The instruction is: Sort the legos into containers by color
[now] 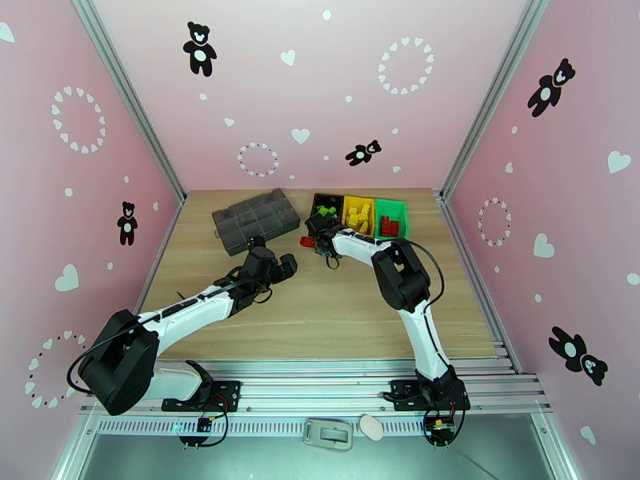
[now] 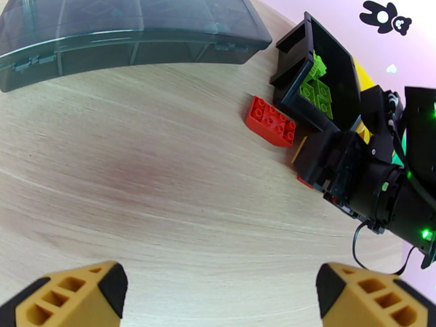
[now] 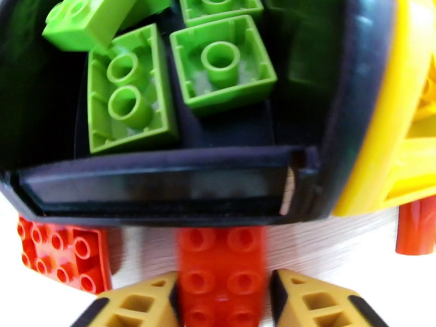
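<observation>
The three containers stand in a row at the table's far middle: the black bin (image 1: 328, 195) holds light green legos (image 1: 326, 210), the yellow bin (image 1: 358, 198) yellow ones, the green bin (image 1: 392, 202) red ones (image 1: 390, 226). My right gripper (image 1: 322, 236) sits low at the black bin's near wall (image 3: 163, 186), its jaws closed on an oblong red lego (image 3: 223, 268) lying on the table. A second red lego (image 3: 60, 252) lies just left of it (image 2: 271, 121). My left gripper (image 2: 218, 301) hovers open over bare table, left of the bins.
A dark-grey compartment organizer box (image 1: 256, 219) lies closed at the back left, near my left arm. A further red piece (image 3: 417, 224) shows under the yellow bin's edge (image 3: 376, 132). Pink walls enclose the wooden table on three sides.
</observation>
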